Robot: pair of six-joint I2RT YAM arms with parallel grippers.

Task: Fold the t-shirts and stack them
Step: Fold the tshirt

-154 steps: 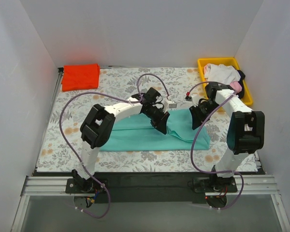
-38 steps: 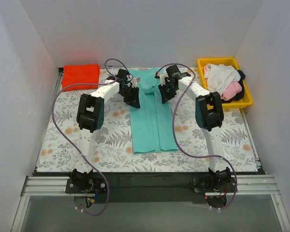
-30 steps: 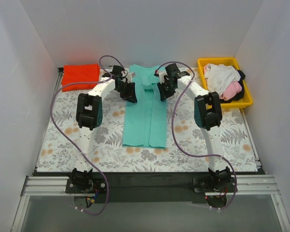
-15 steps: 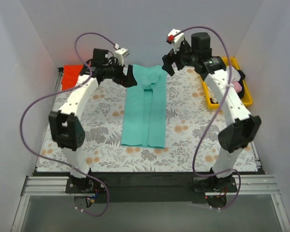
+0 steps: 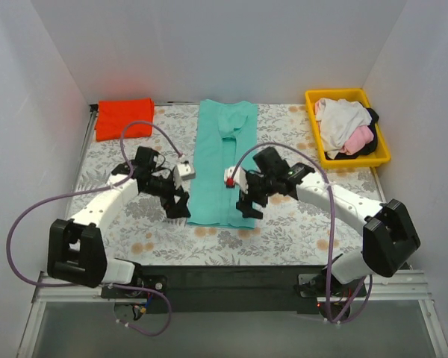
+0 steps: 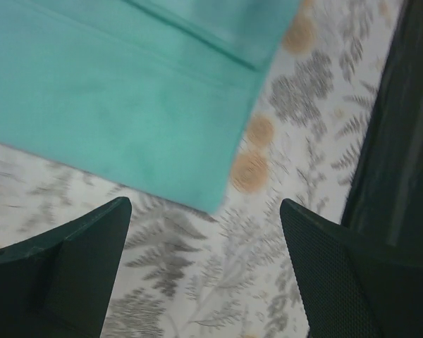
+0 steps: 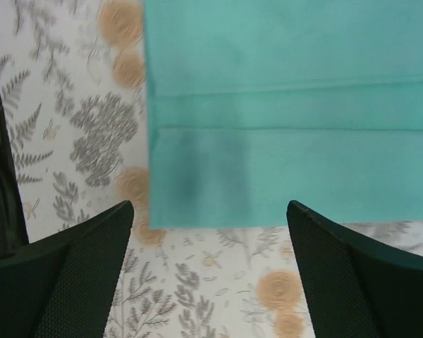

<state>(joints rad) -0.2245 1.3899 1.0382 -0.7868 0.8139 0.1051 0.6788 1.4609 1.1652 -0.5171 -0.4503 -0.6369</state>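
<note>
At the far left corner of the fern-patterned cloth (image 5: 299, 224) lies a bright red-orange t-shirt (image 5: 124, 118), folded into a flat rectangle and well apart from both arms. Nearer and toward the middle, the left end effector (image 5: 178, 209) hangs low over the cloth just beside the near left corner of the teal-green t-shirt (image 5: 222, 160); in the left wrist view its two dark fingers (image 6: 56, 274) stand spread wide with nothing between them, and the shirt's corner shows beyond them. The teal-green t-shirt is folded lengthwise into a long narrow strip that runs from the far edge of the cloth, collar end farthest, down to about three quarters of the way to the near edge. Just right of its near hem the right end effector (image 5: 246, 210) is likewise spread and empty, the hem lying flat ahead of its fingers in the right wrist view. At the far right a yellow tray (image 5: 336, 93) holds a loose heap: a white t-shirt (image 5: 340, 119) on top, a pink t-shirt (image 5: 358, 139) and a black t-shirt (image 5: 372, 116) partly showing beneath it.
</note>
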